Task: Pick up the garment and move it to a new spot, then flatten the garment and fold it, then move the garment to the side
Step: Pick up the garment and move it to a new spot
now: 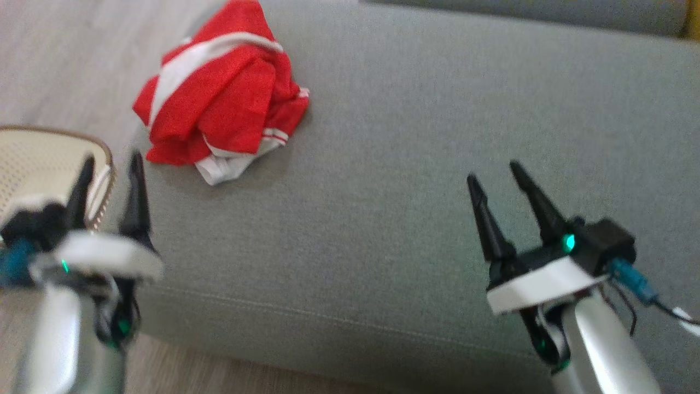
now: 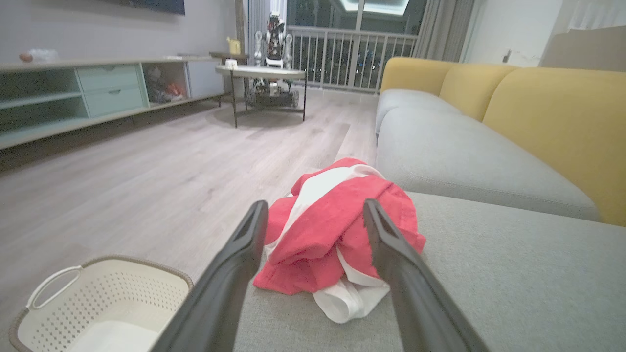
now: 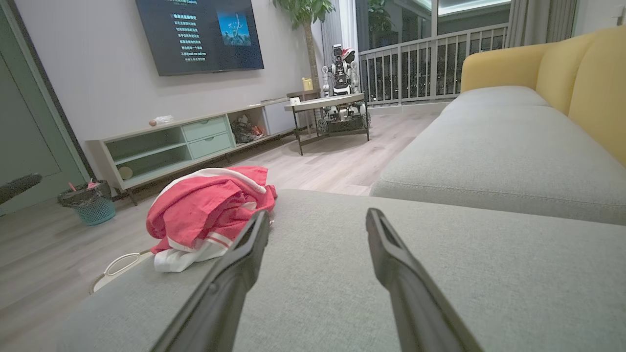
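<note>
Head view. A crumpled red and white garment [image 1: 224, 93] lies on the far left part of a grey sofa [image 1: 415, 153] seat, at its left edge. The left end effector [image 1: 111, 160] sits at lower left, fingers apart and empty, over the seat's left edge and nearer than the garment, not touching it. A cream perforated basket [image 1: 33, 158] stands on the floor [image 1: 60, 65], just left of that end effector. The right end effector [image 1: 493, 171] hangs over the near right part of the seat, fingers apart and empty, well apart from the garment.

Left wrist view. The two dark fingers are spread, and the garment [image 2: 337, 220] shows between and beyond them, on the seat edge. The basket [image 2: 107, 293] is at lower left on the floor [image 2: 146, 171]. The sofa's yellow backrest [image 2: 552, 117] rises at right.

Right wrist view. The fingers are spread over bare grey seat. The garment [image 3: 205, 210] lies to their far left at the seat edge, with a basket handle [image 3: 117, 266] just below it. A TV [image 3: 200, 32] hangs on the far wall.
</note>
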Robot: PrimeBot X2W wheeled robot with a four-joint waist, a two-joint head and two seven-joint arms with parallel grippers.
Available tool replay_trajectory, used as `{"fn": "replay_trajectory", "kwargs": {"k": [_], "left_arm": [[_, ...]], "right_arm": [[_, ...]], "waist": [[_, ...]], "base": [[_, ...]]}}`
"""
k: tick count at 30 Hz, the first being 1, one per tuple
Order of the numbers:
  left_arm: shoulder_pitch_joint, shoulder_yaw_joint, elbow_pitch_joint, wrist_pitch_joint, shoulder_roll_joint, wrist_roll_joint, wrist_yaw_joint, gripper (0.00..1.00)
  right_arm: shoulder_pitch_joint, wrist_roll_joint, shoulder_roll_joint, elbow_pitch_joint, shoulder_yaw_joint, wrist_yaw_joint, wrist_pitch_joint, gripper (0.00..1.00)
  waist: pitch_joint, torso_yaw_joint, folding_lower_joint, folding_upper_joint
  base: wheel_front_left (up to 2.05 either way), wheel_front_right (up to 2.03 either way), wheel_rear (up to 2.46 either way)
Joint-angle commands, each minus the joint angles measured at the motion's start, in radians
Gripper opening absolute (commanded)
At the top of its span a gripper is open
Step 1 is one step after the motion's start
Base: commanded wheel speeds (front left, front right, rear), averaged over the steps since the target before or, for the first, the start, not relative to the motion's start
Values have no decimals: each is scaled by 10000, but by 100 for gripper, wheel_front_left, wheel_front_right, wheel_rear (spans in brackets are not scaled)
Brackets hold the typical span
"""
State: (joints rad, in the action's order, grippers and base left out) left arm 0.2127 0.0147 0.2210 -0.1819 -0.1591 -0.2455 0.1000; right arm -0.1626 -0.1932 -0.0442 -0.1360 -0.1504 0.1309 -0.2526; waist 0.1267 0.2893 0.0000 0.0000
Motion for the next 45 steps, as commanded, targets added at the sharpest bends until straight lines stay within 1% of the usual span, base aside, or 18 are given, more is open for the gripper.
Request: {"fn": "replay_trajectory", "kwargs": {"k": [1,2,4,7,10,13,17,21,23,24,25,26,29,33,34,38,40,45], "left_arm": [[845,386,-158,201,-443,-141,56,100],[1310,346,102,460,-733,-247,127,100],[2186,250,660,970,-1116,-651,223,100],[3379,-175,1469,1678,-1774,-1023,287,100],[4401,-839,2221,2146,-2413,-1345,300,100],[5243,-1562,2920,2380,-3047,-1678,303,100],[6157,-2303,3875,2662,-3568,-2153,304,100],[6829,-2915,4765,3063,-3799,-2629,305,100],[7106,-2999,5305,3252,-3848,-2860,305,100],[7220,-3121,5505,3340,-3852,-2932,305,61],[7315,-3262,5655,3424,-3849,-3034,305,17],[7398,-3352,5782,3470,-3840,-3177,305,0],[7662,-3490,6083,3408,-3833,-3509,306,0],[7947,-3846,6318,2837,-4006,-3388,306,0],[7947,-3846,6318,2837,-4006,-3388,306,0],[8197,-3568,6586,1989,-3918,-3641,303,0],[8256,-3557,6593,1440,-3904,-3544,248,0],[8219,-3449,6373,158,-3648,-3517,133,0]], "right_arm": [[-577,120,-60,407,-142,-2,-92,100],[-712,229,-60,435,-147,-2,-92,100],[-966,403,-60,511,-153,-2,-92,100],[-1313,504,-60,705,-158,-2,-92,100],[-1578,531,-60,907,-223,-2,-92,100],[-1780,505,-60,1047,-284,-2,-92,100],[-1917,529,-60,1141,-270,-2,-92,100],[-1979,542,-60,1207,-206,-2,-92,100],[-2000,522,-60,1237,-192,-2,-92,100],[-2007,502,-60,1252,-178,-2,-92,100],[-2012,477,-60,1264,-163,-2,-92,100],[-2015,458,-60,1273,-150,-2,-92,100],[-2013,416,-60,1281,-100,-2,-92,100],[-1993,355,-60,1233,-70,-2,-92,100],[-1993,355,-60,1233,-70,-2,-92,100],[-1943,259,-60,1164,29,-2,-92,100],[-1871,238,-60,1124,88,-2,-92,100],[-1654,160,-60,957,259,-2,-92,100]], "waist": [[817,-290,0,0],[1039,-373,0,0],[1447,-523,0,0],[2030,-751,0,0],[2476,-982,0,0],[2811,-1218,0,0],[3089,-1442,0,0],[3261,-1578,0,0],[3322,-1627,0,0],[3344,-1647,0,0],[3359,-1663,0,0],[3368,-1671,0,0],[3364,-1659,0,0],[3217,-1615,0,0],[3217,-1615,0,0],[2910,-1529,0,0],[2695,-1453,0,0],[2007,-1232,0,0]], "base": [[0,0,0],[0,0,0],[0,0,0],[0,0,0],[0,0,0],[0,0,0],[0,0,0],[0,0,0],[0,0,0],[0,0,0],[0,0,0],[0,0,0],[0,0,0],[0,0,0],[0,0,0],[0,0,0],[0,0,0],[0,0,0]]}}
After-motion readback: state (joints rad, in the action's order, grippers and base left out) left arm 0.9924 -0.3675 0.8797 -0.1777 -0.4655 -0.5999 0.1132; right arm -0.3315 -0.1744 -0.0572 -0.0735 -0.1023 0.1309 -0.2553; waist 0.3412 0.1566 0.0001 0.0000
